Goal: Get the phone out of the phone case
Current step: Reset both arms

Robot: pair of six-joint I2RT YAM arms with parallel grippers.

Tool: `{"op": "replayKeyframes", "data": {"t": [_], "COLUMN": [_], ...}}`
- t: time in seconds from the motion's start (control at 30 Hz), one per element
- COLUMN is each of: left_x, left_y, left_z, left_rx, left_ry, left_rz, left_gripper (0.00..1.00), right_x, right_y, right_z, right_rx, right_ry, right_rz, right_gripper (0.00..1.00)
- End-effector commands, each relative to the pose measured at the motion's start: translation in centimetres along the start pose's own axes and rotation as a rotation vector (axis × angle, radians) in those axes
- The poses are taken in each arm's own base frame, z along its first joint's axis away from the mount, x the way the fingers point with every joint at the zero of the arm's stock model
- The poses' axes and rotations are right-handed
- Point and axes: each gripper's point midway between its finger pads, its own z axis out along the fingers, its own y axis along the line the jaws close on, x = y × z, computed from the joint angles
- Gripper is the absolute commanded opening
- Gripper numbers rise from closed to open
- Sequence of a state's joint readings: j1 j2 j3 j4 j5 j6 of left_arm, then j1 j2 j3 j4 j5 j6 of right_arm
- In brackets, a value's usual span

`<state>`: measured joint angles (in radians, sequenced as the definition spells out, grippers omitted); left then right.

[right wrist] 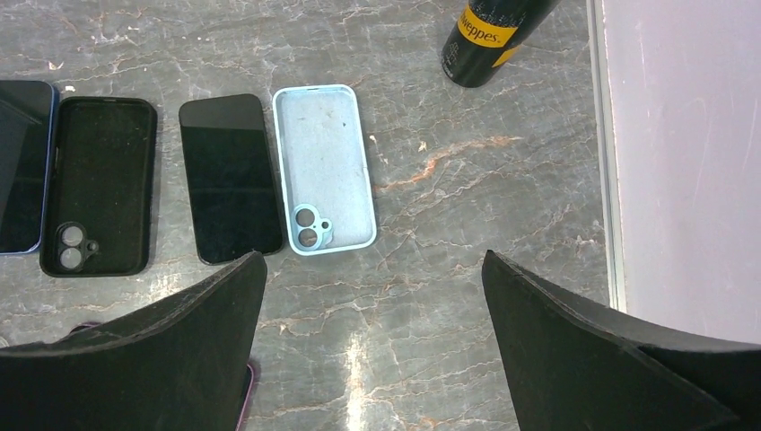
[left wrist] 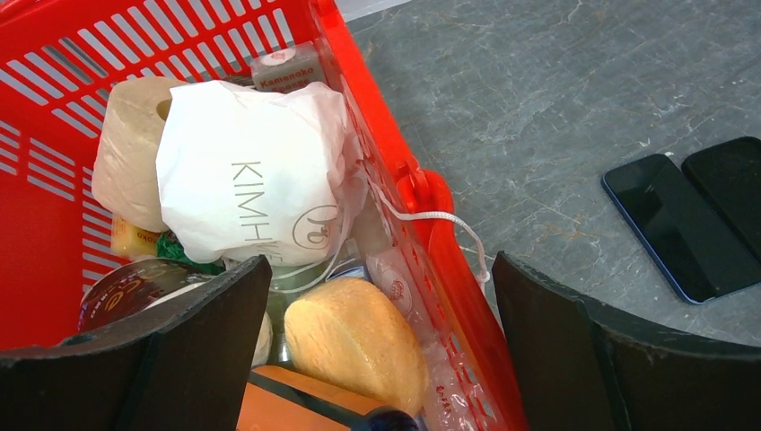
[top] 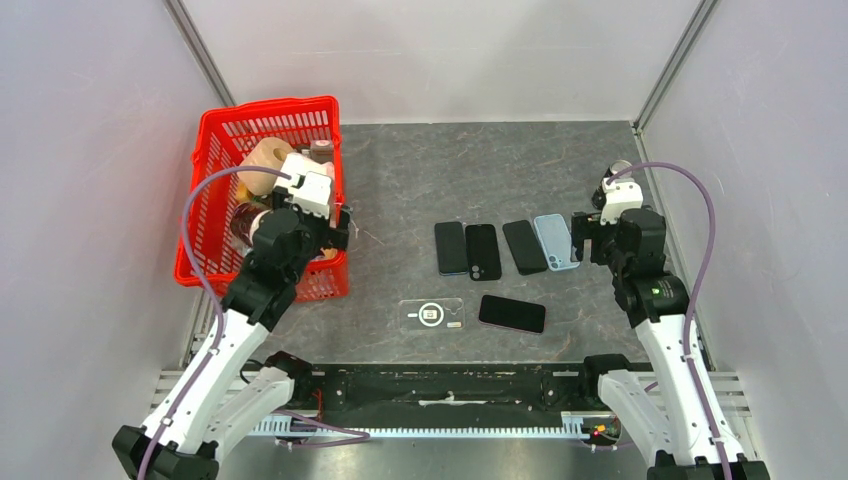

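At the far left a red basket (top: 215, 150) stands on the grey bench (top: 400, 170). It holds a paper roll (left wrist: 130, 148), a white bag (left wrist: 247, 171) and a bread roll (left wrist: 354, 337). The left pincer (left wrist: 379, 269) hangs over the basket's right wall, spread wide and pinching nothing.

Right of the basket, four things lie flat in a row at mid-bench, just beside one another: a blue-edged phone (top: 450, 247), an empty black case (right wrist: 99, 184) with its inside up, a black phone (right wrist: 231, 178) and an empty pale blue case (right wrist: 323, 166).

Nearer the front edge lies a clear case (top: 431, 314). Just to its right is the purple-rimmed phone (top: 512, 313), screen up, apart from both pincers. Whether its rim is a case cannot be told.

The right pincer (right wrist: 374, 260) hovers above the bench just right of the pale blue case, also spread wide and pinching nothing. A dark drink can with a yellow label stands beyond it, near the right wall.
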<state>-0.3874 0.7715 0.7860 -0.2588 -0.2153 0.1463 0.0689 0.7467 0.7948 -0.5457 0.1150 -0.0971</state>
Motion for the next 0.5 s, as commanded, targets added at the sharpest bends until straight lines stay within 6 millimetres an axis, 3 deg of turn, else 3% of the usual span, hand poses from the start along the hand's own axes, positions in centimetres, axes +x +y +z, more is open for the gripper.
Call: {"op": "replayKeyframes", "data": {"t": [0.0,0.27,0.47], "left_x": [-0.5,-0.7,0.4], "left_y": [1.2,1.5,1.2], "left_z": [0.6,1.7,2.7], "left_rx": [-0.081,-0.095,-0.086], "left_ry": [-0.024,-0.046,-0.096], "left_rz": [-0.063,-0.018,-0.049], "left_gripper": [1.0,1.0,1.0], "right_x": [-1.0,-1.6,-1.5], "right_y": [-0.7,-1.1,-1.3], "right_z": [0.2,-0.1,-0.1], "right_rx": [0.037,0.063,0.074], "right_ry": [-0.037,-0.061,-0.065], "right_rz": [0.013,0.046,0.056], "right_gripper": [0.97,0.97,0.97]}}
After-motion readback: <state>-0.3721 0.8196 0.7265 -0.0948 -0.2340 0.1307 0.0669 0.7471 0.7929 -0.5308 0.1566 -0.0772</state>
